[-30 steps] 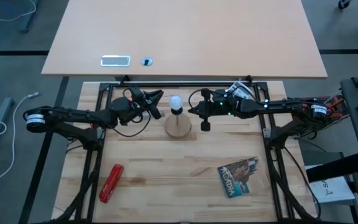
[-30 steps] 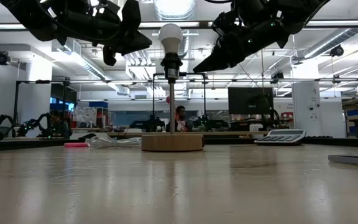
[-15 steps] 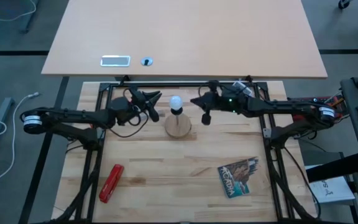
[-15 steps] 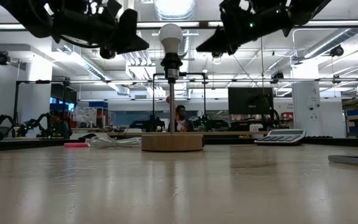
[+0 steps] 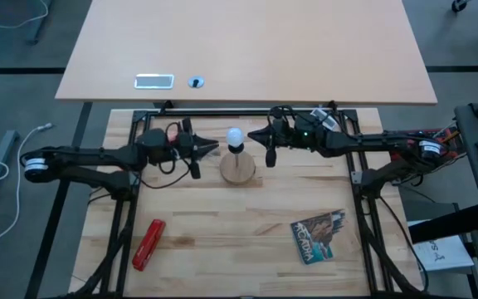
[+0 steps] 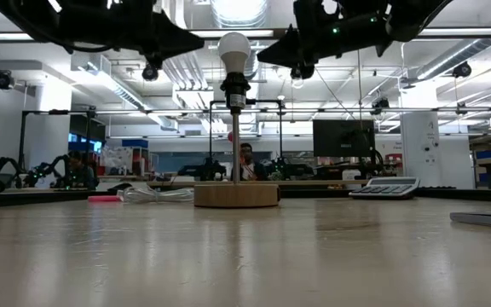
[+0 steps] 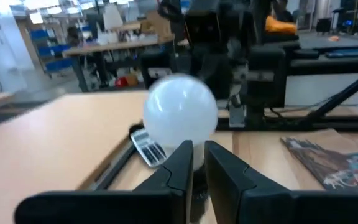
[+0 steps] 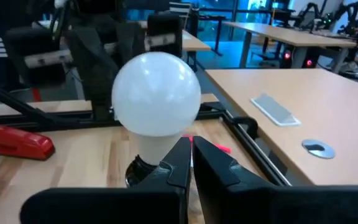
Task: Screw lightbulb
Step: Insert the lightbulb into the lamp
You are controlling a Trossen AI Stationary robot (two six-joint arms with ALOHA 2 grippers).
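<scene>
Lightbulb (image 5: pixel 235 136) is sitting upright in the black socket (image 6: pixel 234 85) of a round wooden lamp base (image 5: pixel 237 170), near the far middle of the wooden table (image 5: pixel 222 241), with a gripper on each side of it and neither one touching it. The left gripper (image 5: pixel 197 149) is hanging just beside the bulb on its left, fingers drawn together with only a thin slit showing between the tips (image 7: pixel 185 163) in its wrist view, and nothing is sitting between them. The right gripper (image 5: pixel 265 143) is hovering on the bulb's other side, a little apart, its fingers (image 8: pixel 182 163) likewise pressed nearly shut and holding nothing. In the low view both grippers are hanging at about the height of the bulb's white head (image 6: pixel 234 51), clear of it.

A red stapler (image 5: pixel 148 243) is lying near the table's front left, and a printed booklet (image 5: pixel 321 235) is lying toward the front right. A calculator (image 6: pixel 385 188) is showing at the far right in the low view. The bulb's screw base is hidden inside the socket, so how deep it is seated is hard to make out.
</scene>
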